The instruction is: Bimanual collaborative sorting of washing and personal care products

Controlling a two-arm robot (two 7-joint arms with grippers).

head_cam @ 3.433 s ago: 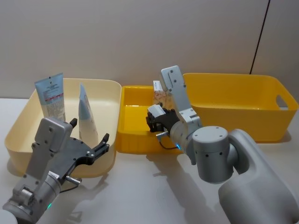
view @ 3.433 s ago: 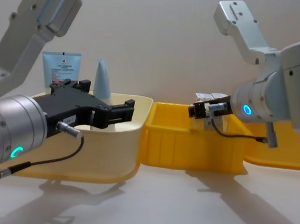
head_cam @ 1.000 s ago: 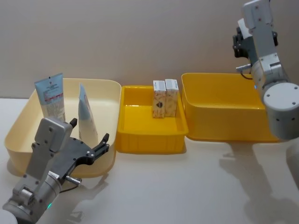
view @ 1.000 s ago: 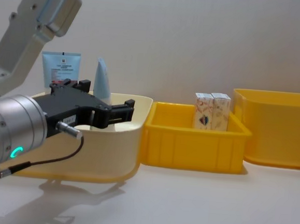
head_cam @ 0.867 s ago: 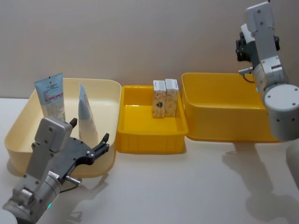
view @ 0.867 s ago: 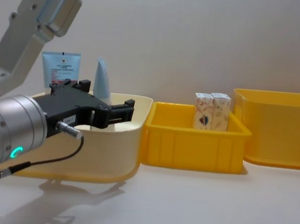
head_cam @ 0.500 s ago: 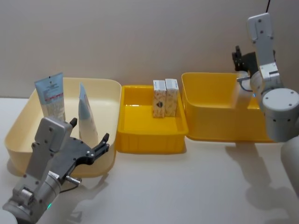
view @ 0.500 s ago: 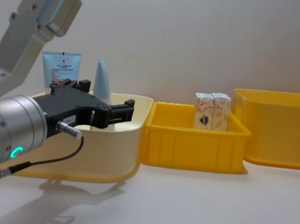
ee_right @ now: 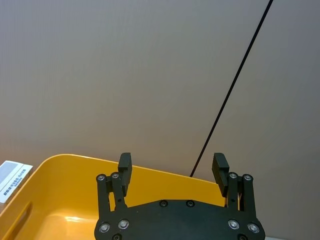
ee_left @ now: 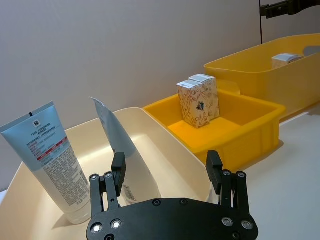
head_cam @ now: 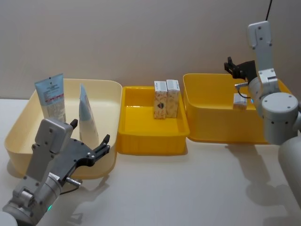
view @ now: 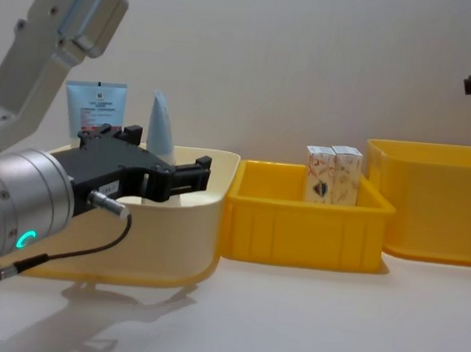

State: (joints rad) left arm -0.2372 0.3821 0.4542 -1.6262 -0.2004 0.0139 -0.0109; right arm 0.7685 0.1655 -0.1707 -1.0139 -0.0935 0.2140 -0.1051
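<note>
I'm reading the sort as still under way from here. The two pale blue tubes are standing in the cream bin [head_cam: 19,127] at the left of the head view. The labelled tube [head_cam: 51,96] is leaning in the back left corner, and the second tube [head_cam: 87,113] is standing beside it, turned edge-on so I'm not making out its print. Two cartons [head_cam: 160,100] are standing upright, side by side and touching, against the back wall of the small yellow tray [head_cam: 150,147] in the middle. A third carton [head_cam: 240,101] is sitting apart from them inside the large yellow bin [head_cam: 216,133] at the right; I can't tell whether it is upright. The left gripper [ee_left: 166,167] is hovering at the lower left, in front of the cream bin, with its fingers spread and holding nothing. The right gripper [ee_right: 172,165] is hanging at the upper right above the large bin's back rim, also spread wide and empty, well clear of the carton below. I'm judging the lone carton to be already sorted. If it belongs with the pair, the right arm is facing two more picks from the middle tray and a carry to the large bin for each.
</note>
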